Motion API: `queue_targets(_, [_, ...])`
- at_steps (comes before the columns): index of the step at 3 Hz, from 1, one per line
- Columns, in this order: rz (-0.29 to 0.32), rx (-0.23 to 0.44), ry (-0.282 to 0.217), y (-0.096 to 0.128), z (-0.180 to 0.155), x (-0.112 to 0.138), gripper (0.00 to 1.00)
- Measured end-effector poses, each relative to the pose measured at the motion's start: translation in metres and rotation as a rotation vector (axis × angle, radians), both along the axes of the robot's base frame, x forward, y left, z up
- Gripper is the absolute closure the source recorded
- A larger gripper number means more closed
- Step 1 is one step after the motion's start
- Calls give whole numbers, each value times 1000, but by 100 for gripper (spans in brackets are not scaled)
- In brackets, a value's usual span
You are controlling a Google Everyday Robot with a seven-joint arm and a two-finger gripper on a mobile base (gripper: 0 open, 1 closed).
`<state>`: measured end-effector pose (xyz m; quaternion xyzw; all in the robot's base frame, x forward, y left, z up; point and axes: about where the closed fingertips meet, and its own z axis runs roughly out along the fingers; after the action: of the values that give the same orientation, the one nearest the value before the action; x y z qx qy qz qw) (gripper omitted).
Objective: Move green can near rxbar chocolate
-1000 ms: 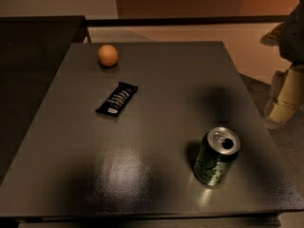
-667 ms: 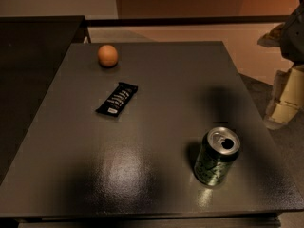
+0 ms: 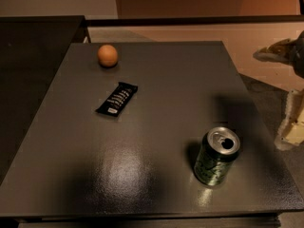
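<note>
Green can (image 3: 216, 156) stands apart from rxbar chocolate (image 3: 117, 99); claw (image 3: 289, 109) hangs right of table (image 3: 171, 94).

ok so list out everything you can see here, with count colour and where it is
green can: 1, dark green with a silver top, upright at the table's front right
rxbar chocolate: 1, black wrapper with white lettering, flat, left of centre
orange ball: 1, orange, back left, beyond the bar
table: 1, dark grey, fills most of the view
dark surface: 1, near black, beside the table's left edge
gripper: 1, pale, at the right edge of the view, off the table's right side, apart from the can
</note>
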<state>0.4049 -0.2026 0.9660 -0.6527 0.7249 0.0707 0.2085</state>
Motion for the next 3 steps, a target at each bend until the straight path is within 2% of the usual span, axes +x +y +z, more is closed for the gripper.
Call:
queue_targets(2, [148, 145, 11, 44, -21, -36, 0])
queue_targets(3, [203, 180, 43, 69, -43, -47, 0])
